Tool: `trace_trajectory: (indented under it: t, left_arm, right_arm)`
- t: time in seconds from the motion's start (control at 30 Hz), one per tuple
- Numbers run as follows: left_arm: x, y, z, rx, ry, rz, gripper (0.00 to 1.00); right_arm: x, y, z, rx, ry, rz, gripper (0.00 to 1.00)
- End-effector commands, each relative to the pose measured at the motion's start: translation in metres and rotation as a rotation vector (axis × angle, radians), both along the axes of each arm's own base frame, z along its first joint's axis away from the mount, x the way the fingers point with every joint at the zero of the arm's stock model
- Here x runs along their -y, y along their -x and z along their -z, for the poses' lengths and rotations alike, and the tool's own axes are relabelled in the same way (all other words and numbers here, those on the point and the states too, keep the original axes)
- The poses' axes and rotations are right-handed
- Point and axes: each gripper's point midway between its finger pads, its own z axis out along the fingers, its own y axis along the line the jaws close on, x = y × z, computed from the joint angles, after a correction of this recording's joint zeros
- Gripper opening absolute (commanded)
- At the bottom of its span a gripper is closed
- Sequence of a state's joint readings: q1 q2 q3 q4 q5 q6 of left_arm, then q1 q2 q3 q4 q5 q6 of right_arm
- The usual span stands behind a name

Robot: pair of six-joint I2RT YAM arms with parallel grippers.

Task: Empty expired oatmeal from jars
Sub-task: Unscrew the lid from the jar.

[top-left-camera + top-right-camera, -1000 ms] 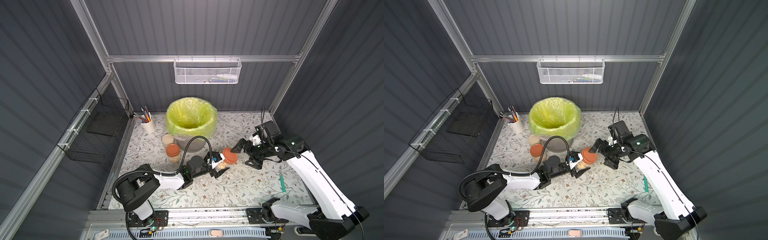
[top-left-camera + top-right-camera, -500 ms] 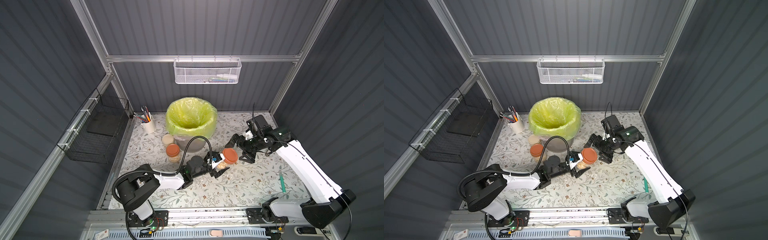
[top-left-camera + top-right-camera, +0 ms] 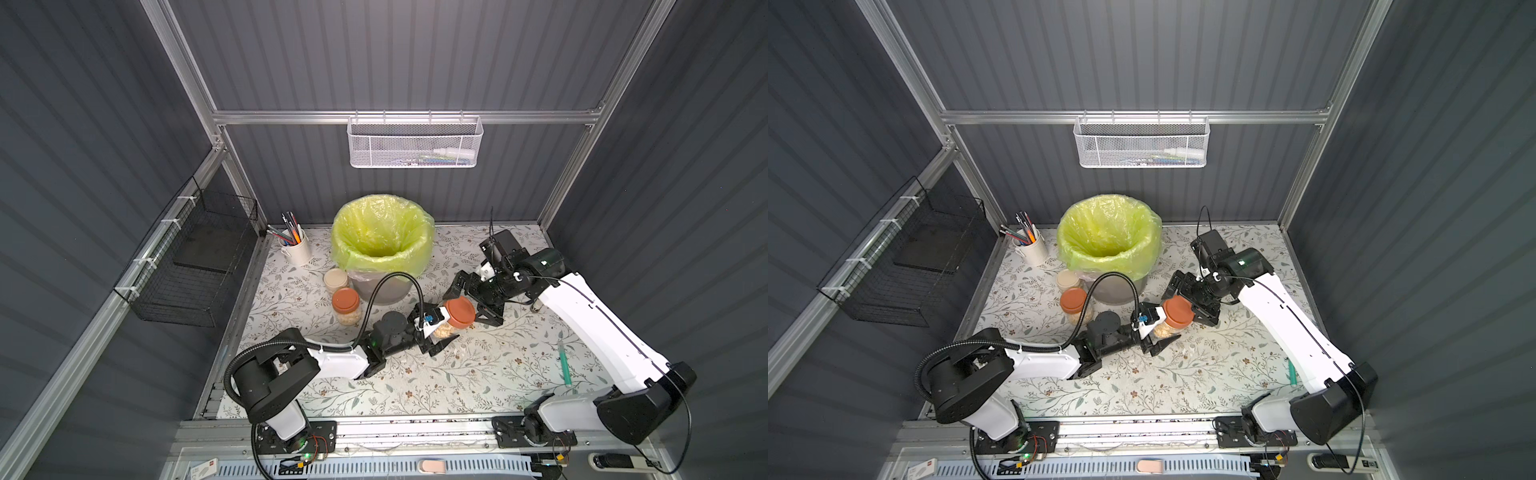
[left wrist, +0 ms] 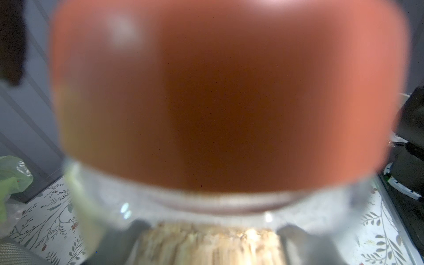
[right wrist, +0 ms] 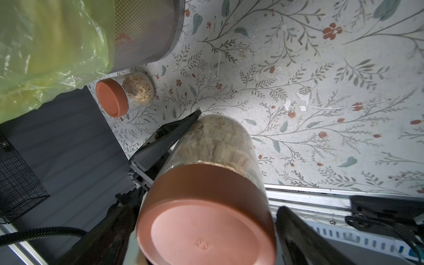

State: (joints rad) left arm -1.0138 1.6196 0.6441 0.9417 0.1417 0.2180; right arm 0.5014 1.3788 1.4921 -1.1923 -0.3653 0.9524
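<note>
Covering the cell floor, the white table with a printed leaf-and-flower pattern (image 3: 478, 386) carries everything. Toward its back stands the round grey mesh bin lined with a yellow-green plastic bag (image 3: 353, 262). Just in front of the bin, on the left arm's side, two small clear glass jars stand upright and close together. The cream-lidded jar (image 3: 336, 279) is nearest the bin wall. The brown-lidded standing jar (image 3: 345, 305) is beside it, with pale beige flakes showing through its glass.

Nearer the middle of the table, the left gripper (image 3: 444, 327) is clamped on the glass body of the third jar (image 3: 1165, 329). This is another small clear glass one, held tilted with its round terracotta-brown screw lid (image 5: 206, 218) pointing toward the right arm. The right gripper (image 3: 461, 309) has its jaws spread wide on either side of that lid, and the right wrist view shows a thin gap beside one finger. The oatmeal (image 5: 213, 140), a loose mass of pale flakes, lies inside the third jar against its glass wall, behind the lid.
</note>
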Motion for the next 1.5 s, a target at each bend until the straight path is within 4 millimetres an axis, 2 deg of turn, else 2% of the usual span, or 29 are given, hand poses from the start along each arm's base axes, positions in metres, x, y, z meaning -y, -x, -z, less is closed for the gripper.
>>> trace_trajectory:
  t: [0.0, 0.13, 0.23, 0.43, 0.63, 0.8, 1.17, 1.33, 1.47]
  left_arm:
    - [0.007, -0.002, -0.039, 0.080, 0.107, 0.005, 0.24]
    - [0.007, -0.002, -0.038, 0.077, 0.107, 0.004, 0.24]
    - [0.008, -0.002, -0.040, 0.076, 0.112, 0.004, 0.24]
    - [0.006, 0.001, -0.043, 0.062, 0.141, 0.014, 0.24]
    - [0.005, 0.011, -0.056, 0.028, 0.203, 0.061, 0.23]
    - [0.003, 0.017, -0.065, 0.019, 0.231, 0.087, 0.23]
    - [-0.002, 0.023, -0.078, 0.016, 0.256, 0.110, 0.22]
    - [-0.002, 0.025, -0.078, 0.013, 0.256, 0.117, 0.21]
    - [-0.003, 0.025, -0.076, 0.010, 0.249, 0.114, 0.20]
  right_arm:
    - [0.005, 0.000, -0.001, 0.019, 0.054, -0.014, 0.95]
    - [0.006, 0.003, 0.004, 0.011, 0.077, -0.033, 0.93]
    - [0.005, 0.006, 0.009, 0.005, 0.076, -0.043, 0.86]
    - [0.008, 0.007, 0.001, 0.052, 0.093, -0.094, 0.74]
    - [-0.003, 0.001, -0.009, 0.155, 0.038, -0.179, 0.67]
    - [-0.014, 0.003, -0.020, 0.246, -0.001, -0.333, 0.66]
    - [-0.017, -0.001, -0.027, 0.409, 0.047, -0.579, 0.63]
    - [-0.024, 0.001, -0.033, 0.492, 0.019, -0.694, 0.61]
    - [-0.020, -0.001, -0.031, 0.542, 0.072, -0.756, 0.60]
